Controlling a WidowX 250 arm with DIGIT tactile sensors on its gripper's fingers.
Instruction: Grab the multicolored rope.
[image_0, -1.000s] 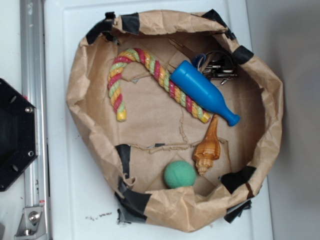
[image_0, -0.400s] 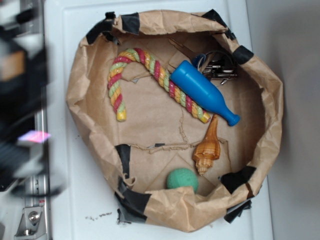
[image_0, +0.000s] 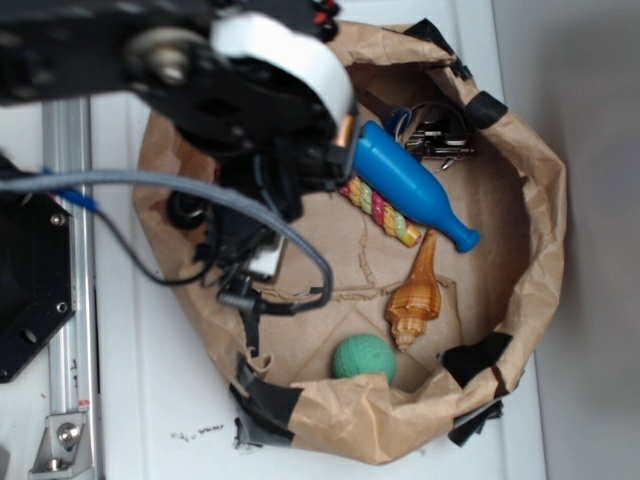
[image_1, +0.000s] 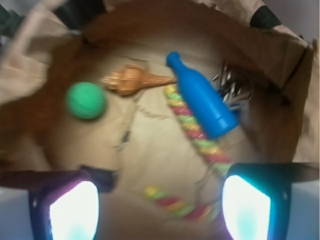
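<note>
The multicolored rope (image_1: 195, 132) of red, yellow and green strands lies on the brown paper inside the bag; in the wrist view its long part runs under the blue bottle (image_1: 202, 97) and its short hooked end (image_1: 177, 202) lies between my fingers. In the exterior view only the rope's lower end (image_0: 385, 212) shows beside the blue bottle (image_0: 410, 195); my arm hides the rest. My gripper (image_1: 160, 210) is open above the rope's bend, its two glowing pads (image_1: 72, 212) wide apart, with nothing held. The gripper itself is hidden under the arm in the exterior view.
A brown paper bag with taped, raised walls (image_0: 540, 200) encloses everything. Inside it lie a green ball (image_0: 363, 357), a brown spiral shell (image_0: 415, 295) and a bunch of metal keys (image_0: 435, 135). A black mount (image_0: 30, 280) and metal rail (image_0: 70, 300) stand at the left.
My arm has swung in from the left and now hangs over the bag's upper left, covering the rope's curved part. The green ball has shifted slightly; the other objects in the bag have not moved.
</note>
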